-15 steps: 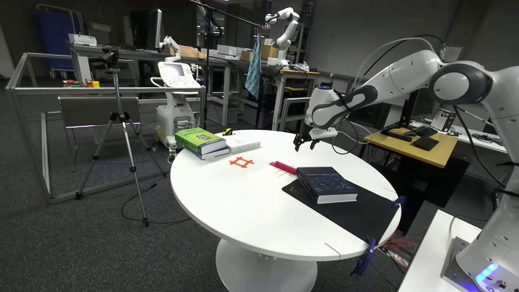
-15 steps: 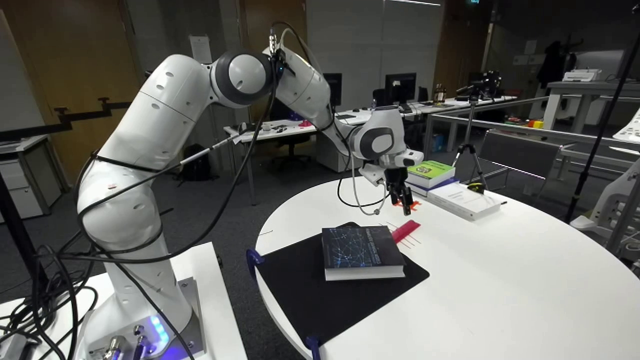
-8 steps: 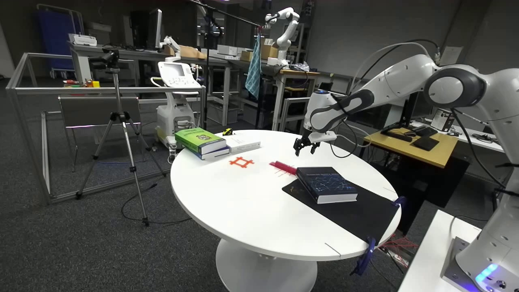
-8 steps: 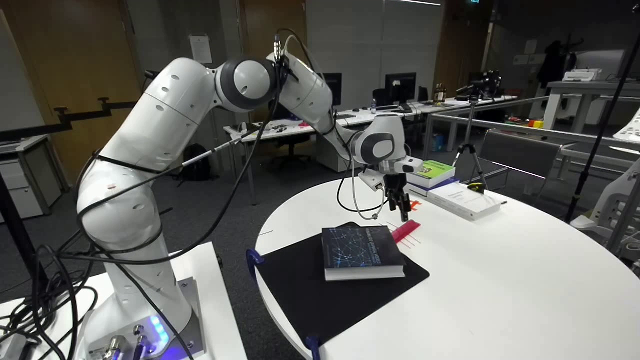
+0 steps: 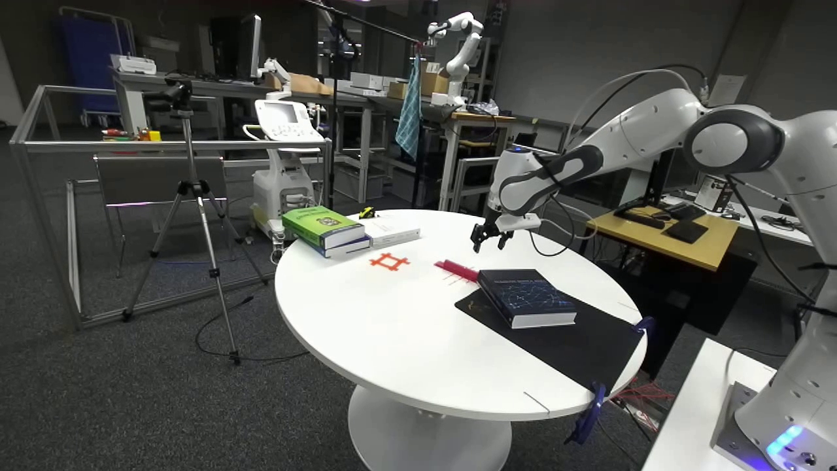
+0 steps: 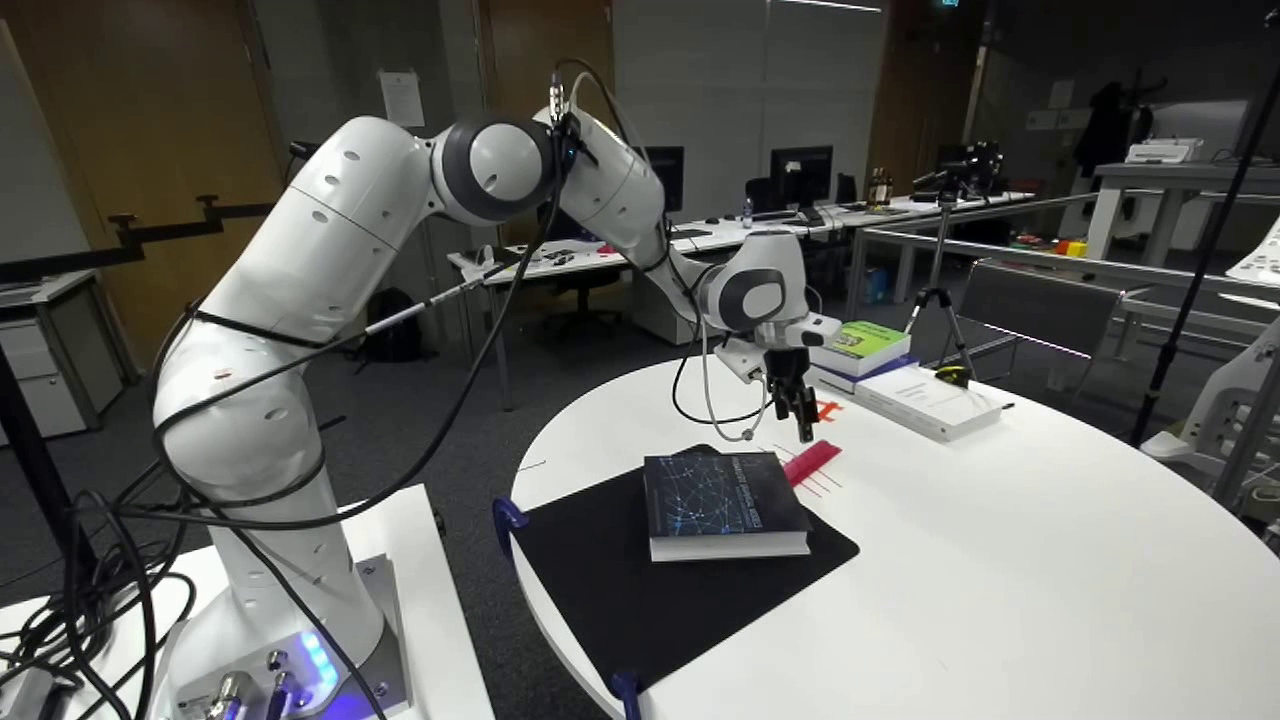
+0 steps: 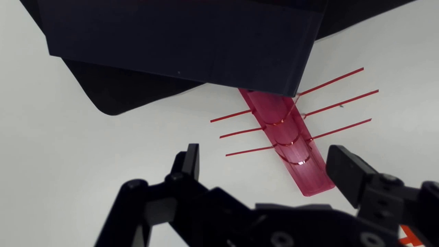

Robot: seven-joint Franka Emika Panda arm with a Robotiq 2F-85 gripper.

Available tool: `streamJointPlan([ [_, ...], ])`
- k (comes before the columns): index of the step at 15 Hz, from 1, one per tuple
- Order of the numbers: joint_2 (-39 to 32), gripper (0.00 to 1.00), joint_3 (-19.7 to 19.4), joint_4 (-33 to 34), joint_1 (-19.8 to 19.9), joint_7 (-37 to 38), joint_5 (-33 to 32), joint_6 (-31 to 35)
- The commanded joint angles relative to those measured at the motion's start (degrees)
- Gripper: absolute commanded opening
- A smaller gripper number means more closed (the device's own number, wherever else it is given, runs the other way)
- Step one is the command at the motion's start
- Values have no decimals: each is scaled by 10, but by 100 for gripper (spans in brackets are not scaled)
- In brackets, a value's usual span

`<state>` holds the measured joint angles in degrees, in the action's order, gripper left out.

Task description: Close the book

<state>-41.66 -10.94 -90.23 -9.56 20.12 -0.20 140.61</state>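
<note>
- The claw (image 7: 265,164) stands with its two fingers (image 7: 346,175) spread wide apart; in the wrist view the gap between them shows white surface (image 7: 85,144) and part of a pink half-pipe (image 7: 283,132).
- In both exterior views the claw hangs in the air above the surface, near the book (image 5: 526,292) but apart from it, over the side where the pink half-pipe lies.
- The book lies flat on a black mat (image 5: 579,350), its dark cover closed down over the white pages; one corner of the mat sticks out from under it.
- The pink half-pipe reaches the book's edge with one end; whether it touches the book or runs beneath its cover, I cannot tell.
- Its other end points away from the book; from the wrist, one finger's outline meets that end, though the exterior views show the claw higher.
- Thin red strips (image 7: 339,103) jut from both long sides of the pink half-pipe, just beside the book.
- Past the pink half-pipe, farther from the book, lies an orange frame (image 7: 413,236).
- Well apart from the book, a green book (image 5: 320,226) rests on a blue book (image 5: 346,248), with a white book (image 5: 392,229) just beside.
</note>
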Motion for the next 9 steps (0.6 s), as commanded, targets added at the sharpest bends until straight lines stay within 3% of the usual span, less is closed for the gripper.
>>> streamJointPlan([
  [1,12,100,16,-21,14,1,-8,29],
  [9,-18,100,11,-5,23,3,-11,32],
])
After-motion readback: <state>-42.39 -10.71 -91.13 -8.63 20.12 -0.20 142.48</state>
